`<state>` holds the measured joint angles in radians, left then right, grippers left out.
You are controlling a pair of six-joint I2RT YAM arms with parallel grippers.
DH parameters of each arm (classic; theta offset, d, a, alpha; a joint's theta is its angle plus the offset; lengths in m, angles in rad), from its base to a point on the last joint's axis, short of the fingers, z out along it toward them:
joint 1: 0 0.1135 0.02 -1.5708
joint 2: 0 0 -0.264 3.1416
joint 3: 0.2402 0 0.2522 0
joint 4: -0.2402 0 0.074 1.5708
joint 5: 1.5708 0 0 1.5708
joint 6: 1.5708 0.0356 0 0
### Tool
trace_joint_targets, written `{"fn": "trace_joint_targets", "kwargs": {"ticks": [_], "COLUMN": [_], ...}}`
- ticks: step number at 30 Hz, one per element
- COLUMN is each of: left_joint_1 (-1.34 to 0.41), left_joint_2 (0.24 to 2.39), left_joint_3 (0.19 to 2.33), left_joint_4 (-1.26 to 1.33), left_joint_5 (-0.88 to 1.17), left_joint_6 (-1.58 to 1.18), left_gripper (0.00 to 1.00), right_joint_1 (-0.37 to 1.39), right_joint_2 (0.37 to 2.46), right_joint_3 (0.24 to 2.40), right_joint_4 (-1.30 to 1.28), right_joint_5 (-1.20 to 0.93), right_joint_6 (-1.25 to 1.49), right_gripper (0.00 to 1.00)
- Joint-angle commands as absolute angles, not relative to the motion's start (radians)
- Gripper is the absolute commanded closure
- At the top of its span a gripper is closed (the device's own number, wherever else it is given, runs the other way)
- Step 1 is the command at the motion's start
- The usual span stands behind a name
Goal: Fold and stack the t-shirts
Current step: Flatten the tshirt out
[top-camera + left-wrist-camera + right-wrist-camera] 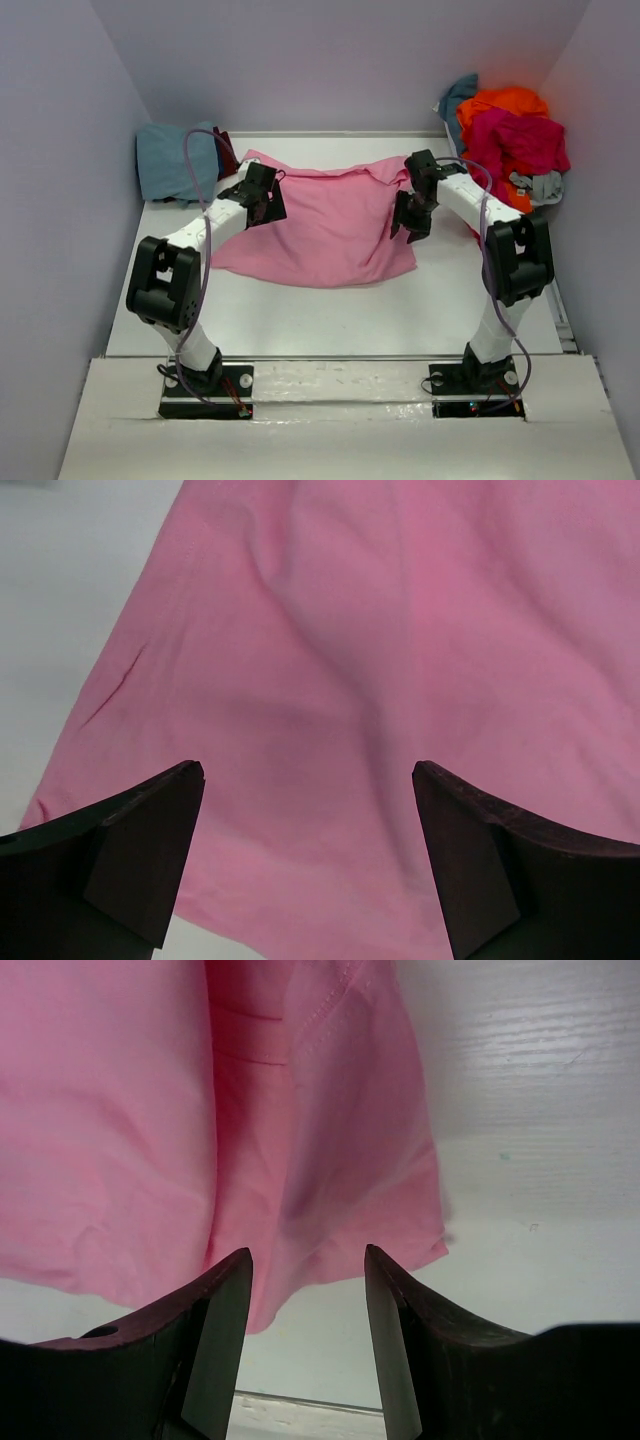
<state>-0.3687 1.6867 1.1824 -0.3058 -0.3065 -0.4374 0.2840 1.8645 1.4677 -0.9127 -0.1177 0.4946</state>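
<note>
a white table (330,320) is boxed in by pale lilac walls (60,150), with both arm bases bolted at its near edge. the light pink t-shirt (330,225) lies spread across the middle of the table, rumpled rather than flat. it looks like the one in hand, laid out so it can be smoothed and folded.

in the far right corner a heap (510,140) of unfolded shirts leans against the wall, seemingly waiting its turn. an orange t-shirt (505,103) is on top, a crimson-magenta t-shirt (520,145) in front of it, a teal t-shirt (458,95) at the far side and a grey t-shirt (540,187) at the near side. at the far left a dusty teal-blue t-shirt (175,160) rests in a compact bundle, probably the start of the stack.

the left gripper (308,780) is poised over the pink shirt's left part, its fingers spread wide with only cloth beneath and nothing pinched. the right gripper (307,1260) is poised by the shirt's right edge, where a stitched hem and a corner show. its fingers are parted more narrowly and are also empty. one arm at each side suits taking matching edges for a fold.
</note>
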Motion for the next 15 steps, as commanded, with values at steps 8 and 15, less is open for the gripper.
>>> {"fn": "trace_joint_targets", "kwargs": {"ticks": [8,15], "left_joint_1": [-0.374,-0.374], "left_joint_2": [1.586,1.598], "left_joint_3": [1.092,1.072], "left_joint_4": [-0.293,-0.290], "left_joint_5": [-0.272,-0.249], "left_joint_6": [-0.472,-0.479], "left_gripper": [0.03,0.03], "right_joint_1": [0.345,0.374], "right_joint_2": [1.821,1.855], "right_joint_3": [1.394,1.402], "right_joint_4": [-0.868,-0.868], "right_joint_5": [-0.175,-0.183], "right_joint_6": [0.517,0.522], "right_gripper": [0.46,0.46]}}
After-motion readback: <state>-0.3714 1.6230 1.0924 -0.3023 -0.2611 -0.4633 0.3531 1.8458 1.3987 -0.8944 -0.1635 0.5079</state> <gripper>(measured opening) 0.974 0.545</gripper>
